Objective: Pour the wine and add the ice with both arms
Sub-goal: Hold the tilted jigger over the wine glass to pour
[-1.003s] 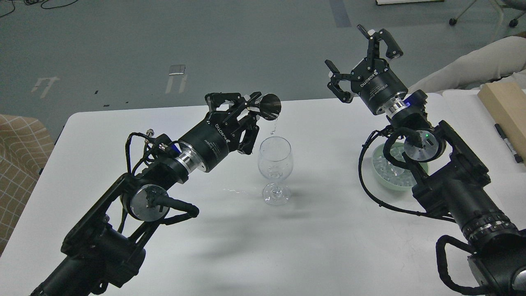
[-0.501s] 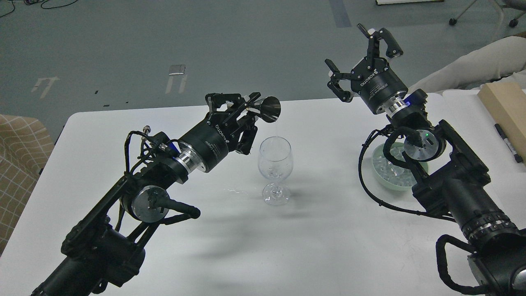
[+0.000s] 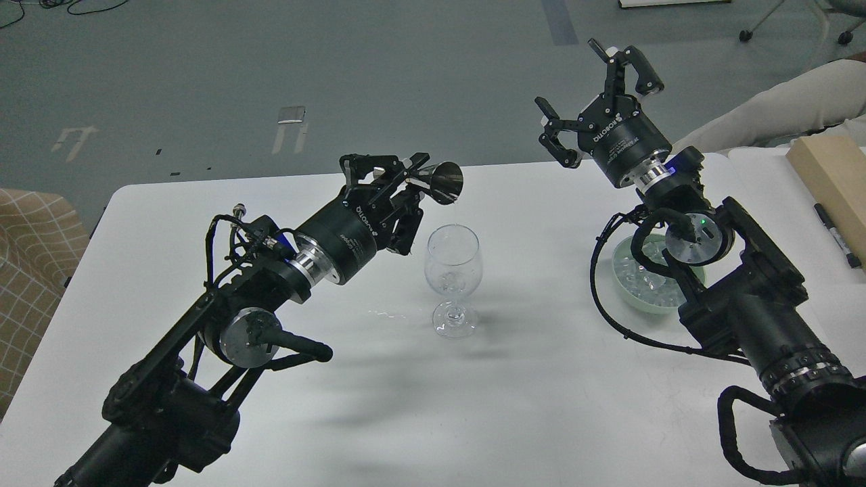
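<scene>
A clear stemmed wine glass (image 3: pixel 453 279) stands upright at the middle of the white table (image 3: pixel 528 406). My left gripper (image 3: pixel 399 182) is shut on a small metal cup (image 3: pixel 443 182), held tipped on its side just above and left of the glass rim. My right gripper (image 3: pixel 595 91) is open and empty, raised high above the table's far right. The ice (image 3: pixel 646 284) lies as a heap of small clear cubes in a pale green bowl (image 3: pixel 626 294), partly hidden behind my right arm.
A small wet patch (image 3: pixel 385 314) lies on the table left of the glass foot. A wooden block (image 3: pixel 832 179) and a black pen (image 3: pixel 835 233) lie at the right edge. A checked chair (image 3: pixel 34 264) stands at the left.
The stream of liquid from the metal cup into the glass has stopped. The cup has tipped slightly further over and my left arm has shifted a little. My right arm has not moved.
</scene>
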`<state>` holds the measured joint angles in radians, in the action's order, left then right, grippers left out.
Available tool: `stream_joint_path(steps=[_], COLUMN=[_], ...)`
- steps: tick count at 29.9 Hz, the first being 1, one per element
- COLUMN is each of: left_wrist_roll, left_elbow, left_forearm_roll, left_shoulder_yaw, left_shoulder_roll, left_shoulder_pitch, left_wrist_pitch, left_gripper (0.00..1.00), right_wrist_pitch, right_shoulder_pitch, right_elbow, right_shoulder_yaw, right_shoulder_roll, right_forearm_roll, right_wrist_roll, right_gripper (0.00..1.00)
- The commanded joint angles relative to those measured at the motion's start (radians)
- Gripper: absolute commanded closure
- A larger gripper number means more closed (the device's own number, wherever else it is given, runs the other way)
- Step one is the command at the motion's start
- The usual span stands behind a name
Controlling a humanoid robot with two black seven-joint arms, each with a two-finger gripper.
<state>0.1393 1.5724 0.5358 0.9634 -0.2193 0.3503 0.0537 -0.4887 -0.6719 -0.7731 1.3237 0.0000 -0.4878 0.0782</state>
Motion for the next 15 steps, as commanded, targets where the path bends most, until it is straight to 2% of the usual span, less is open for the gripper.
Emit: stream_joint_path(steps=[1, 15], left_wrist_roll=[-0.001, -0.007], left_elbow=[0.001, 0.002], left_forearm_roll=[0.02, 0.092], left_shoulder_yaw=[0.0, 0.0], left_shoulder_roll=[0.001, 0.008], left_shoulder_pitch=[-0.001, -0.005], left_wrist_pitch=[0.003, 0.008], left_gripper=[0.88, 0.88], right_wrist_pitch=[0.0, 0.0], right_shoulder_pitch=[0.0, 0.0], right_elbow=[0.0, 0.0], right_shoulder_yaw=[-0.001, -0.001], right_shoulder_roll=[0.0, 0.0], right_forearm_roll=[0.0, 0.001], right_wrist_roll=[0.0, 0.0], right_gripper=[0.01, 0.01])
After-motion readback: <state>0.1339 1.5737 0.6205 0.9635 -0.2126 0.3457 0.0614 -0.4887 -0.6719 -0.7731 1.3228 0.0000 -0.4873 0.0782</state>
